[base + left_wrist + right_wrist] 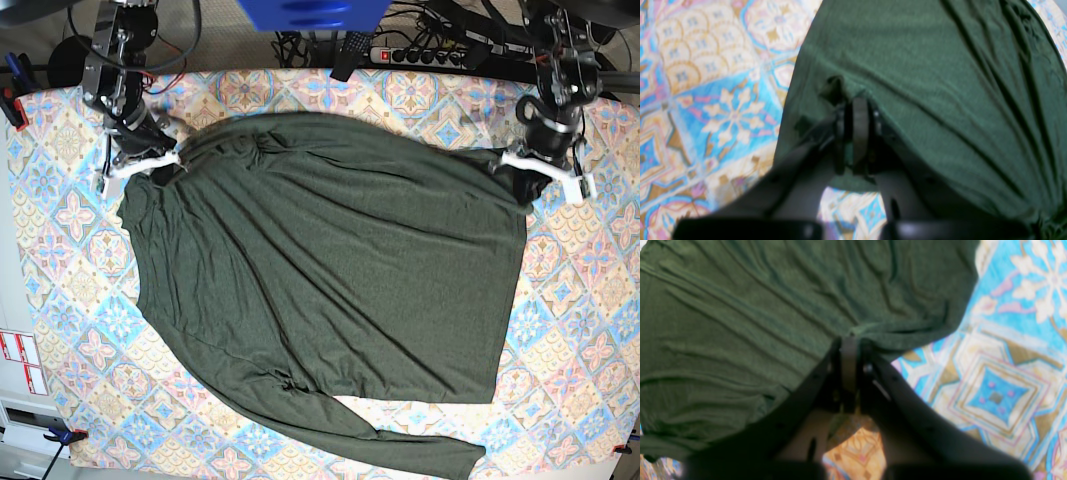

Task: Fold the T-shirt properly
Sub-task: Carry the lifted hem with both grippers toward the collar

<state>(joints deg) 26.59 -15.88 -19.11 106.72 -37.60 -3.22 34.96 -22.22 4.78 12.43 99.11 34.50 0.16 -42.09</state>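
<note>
With the fabric pinched in both closed sets of fingers (524, 200) (172, 172), the shirt (330, 260) is best lifted evenly, kept taut.

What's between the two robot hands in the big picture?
The dark green shirt, its upper edge slanting between the left gripper and right gripper, as the base view shows.

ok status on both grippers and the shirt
Both grippers shut on shirt edge. Shirt spread, one sleeve folded across its end. Nothing seen in the way.
</note>
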